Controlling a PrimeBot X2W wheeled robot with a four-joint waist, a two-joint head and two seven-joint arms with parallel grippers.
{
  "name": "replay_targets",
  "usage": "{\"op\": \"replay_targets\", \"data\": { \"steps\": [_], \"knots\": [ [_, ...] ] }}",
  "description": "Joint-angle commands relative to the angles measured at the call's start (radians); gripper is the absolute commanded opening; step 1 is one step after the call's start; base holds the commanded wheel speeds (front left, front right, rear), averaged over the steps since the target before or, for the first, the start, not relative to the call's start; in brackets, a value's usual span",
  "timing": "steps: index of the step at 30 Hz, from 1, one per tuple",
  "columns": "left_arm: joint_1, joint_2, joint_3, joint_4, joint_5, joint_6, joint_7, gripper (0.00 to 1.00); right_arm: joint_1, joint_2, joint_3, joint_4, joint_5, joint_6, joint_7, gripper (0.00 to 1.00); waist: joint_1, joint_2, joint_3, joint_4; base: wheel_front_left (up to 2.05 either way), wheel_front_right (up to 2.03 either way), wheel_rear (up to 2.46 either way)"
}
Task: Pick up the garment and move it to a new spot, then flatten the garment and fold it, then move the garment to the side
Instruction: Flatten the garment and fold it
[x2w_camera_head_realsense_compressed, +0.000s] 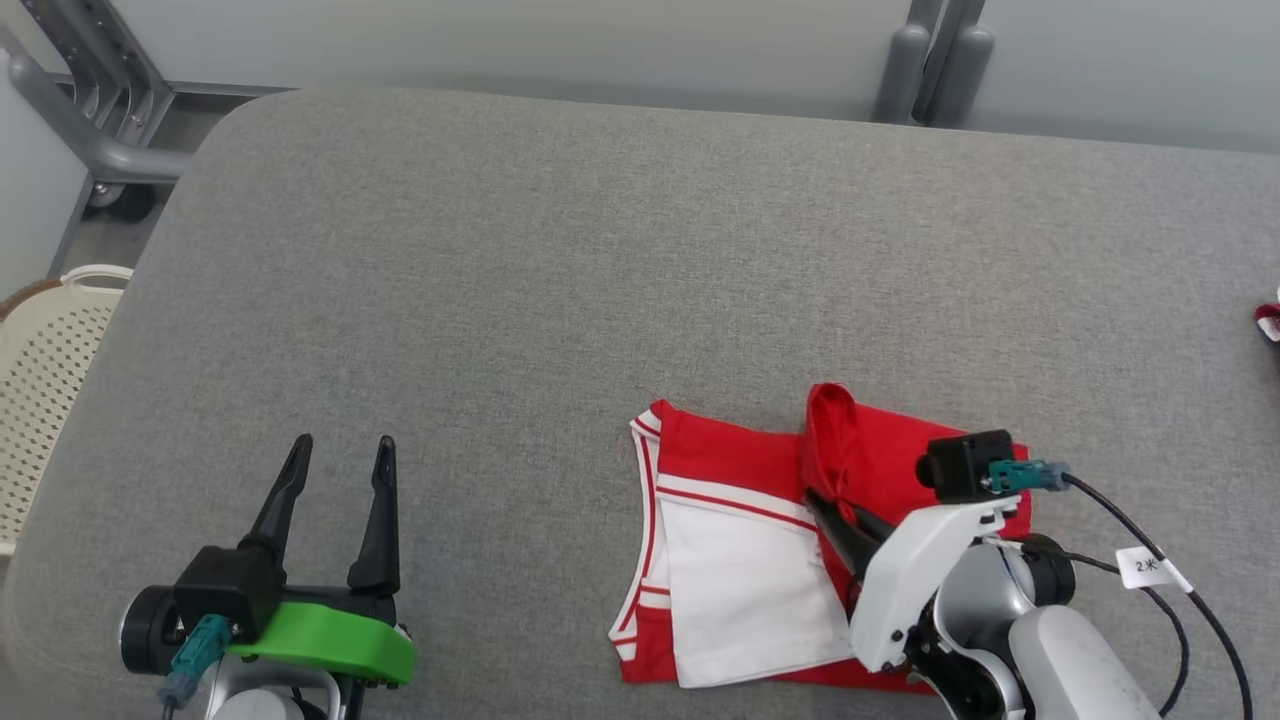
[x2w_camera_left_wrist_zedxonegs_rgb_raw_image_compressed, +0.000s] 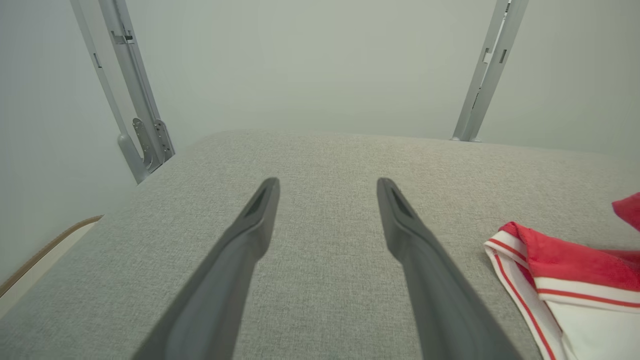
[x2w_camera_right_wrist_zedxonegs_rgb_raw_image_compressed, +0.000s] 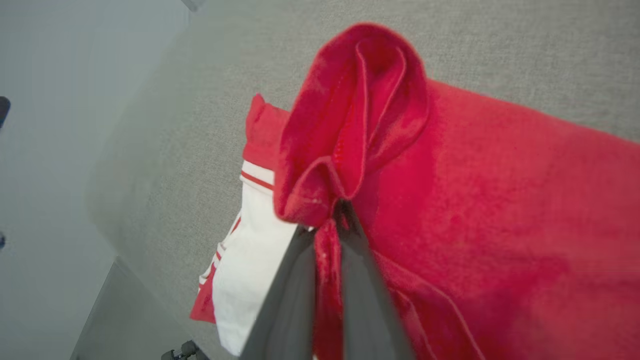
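Pinching what looks like a sleeve fold on the right half of the garment (x2w_camera_head_realsense_compressed: 740, 470), the right gripper (x2w_camera_right_wrist_zedxonegs_rgb_raw_image_compressed: 339, 212) is nearer; the left gripper (x2w_camera_head_realsense_compressed: 340, 450) hovers spread wide, well apart.

Hidden and cut-off parts around the fingers

The right gripper (x2w_camera_right_wrist_zedxonegs_rgb_raw_image_compressed: 340, 207) has its fingertips buried in a red fold of the garment (x2w_camera_right_wrist_zedxonegs_rgb_raw_image_compressed: 500, 200), and the cloth beyond them runs off the right and bottom edges. In the head view the white wrist housing (x2w_camera_head_realsense_compressed: 915, 580) covers the finger bases and the garment corner behind them. Far right of those fingers, a red scrap (x2w_camera_head_realsense_compressed: 1268, 322) is cut by the edge and can't be identified. Left of the fingers (x2w_camera_head_realsense_compressed: 378, 520) of the left gripper (x2w_camera_head_realsense_compressed: 343, 442), a pale basket (x2w_camera_head_realsense_compressed: 50, 370) is cropped
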Motion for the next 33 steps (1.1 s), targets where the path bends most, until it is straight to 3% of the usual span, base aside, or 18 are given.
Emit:
{"op": "replay_targets", "data": {
  "steps": [1,7,33],
  "knots": [
    [-0.015,-0.004,-0.003,0.002,-0.008,-0.002,-0.001,1.00,-0.026,-0.002,0.032,0.021,0.025,0.000,-0.012,0.00,0.0000,0.0000,0.004,0.013,0.00,0.00,0.00],
    [-0.015,-0.006,0.000,0.004,-0.008,-0.002,-0.001,1.00,-0.058,-0.003,0.117,0.075,0.056,0.000,-0.035,0.00,0.0000,0.0000,0.006,0.027,0.00,0.00,0.00],
    [-0.034,-0.007,-0.003,0.009,-0.004,-0.002,-0.001,1.00,-0.157,-0.003,0.233,0.233,0.106,0.000,-0.101,0.00,0.0000,0.0000,0.023,0.054,0.00,0.00,0.00]
  ]
}}
